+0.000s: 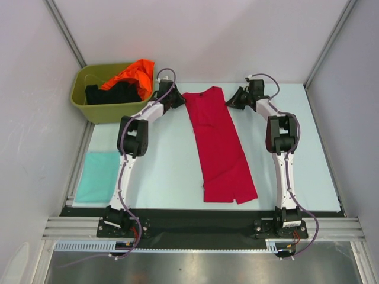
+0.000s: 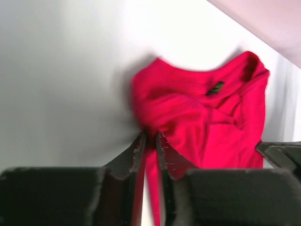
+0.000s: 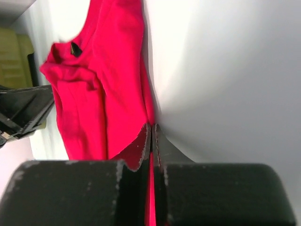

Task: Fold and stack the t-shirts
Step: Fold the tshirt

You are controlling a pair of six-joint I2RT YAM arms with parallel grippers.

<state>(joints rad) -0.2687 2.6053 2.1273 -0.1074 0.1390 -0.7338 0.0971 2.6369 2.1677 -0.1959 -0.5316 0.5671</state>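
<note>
A crimson-red t-shirt (image 1: 222,148) lies folded into a long strip down the middle of the table, collar end far. My left gripper (image 1: 180,99) is opening at its far left corner; the left wrist view shows the cloth (image 2: 197,117) at the fingertips. My right gripper (image 1: 232,99) is shut on the far right edge, and the right wrist view shows the cloth (image 3: 113,94) between its shut jaws. A pale teal t-shirt (image 1: 98,176) lies folded square at the near left. Orange (image 1: 133,74) and black (image 1: 112,93) t-shirts lie in the tub.
An olive-green plastic tub (image 1: 89,103) stands at the far left of the table, close to my left arm. White walls enclose the table on three sides. The black base rail (image 1: 201,216) runs along the near edge.
</note>
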